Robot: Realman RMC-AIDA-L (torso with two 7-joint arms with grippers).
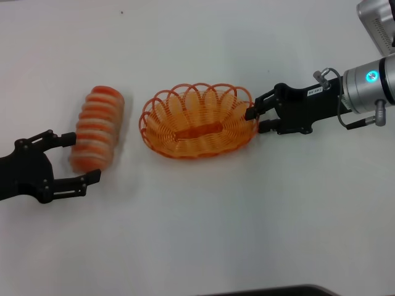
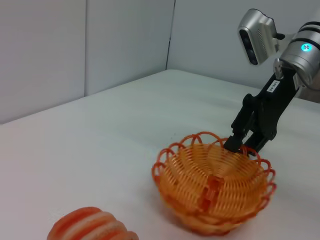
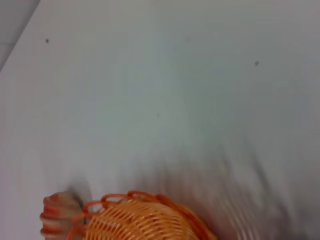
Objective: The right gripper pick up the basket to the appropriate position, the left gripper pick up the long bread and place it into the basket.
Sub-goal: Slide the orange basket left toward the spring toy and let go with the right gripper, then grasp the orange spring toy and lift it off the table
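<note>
The orange wire basket [image 1: 197, 120] stands on the white table in the middle of the head view. My right gripper [image 1: 253, 119] reaches in from the right and is opening at the basket's right rim; the left wrist view shows the right gripper [image 2: 242, 146] at that rim of the basket [image 2: 215, 192]. The long bread [image 1: 97, 126], striped cream and orange-red, lies left of the basket. My left gripper [image 1: 84, 157] is open, its fingers on either side of the bread's near end. The bread [image 2: 92, 226] shows low in the left wrist view. The right wrist view shows the basket [image 3: 140, 220] and the bread [image 3: 55, 215].
The white table [image 1: 203, 222] spreads on all sides. A dark edge [image 1: 278, 291] runs along the near side. A silver camera housing [image 1: 378, 21] sits above the right arm. Grey walls [image 2: 100, 45] stand behind the table in the left wrist view.
</note>
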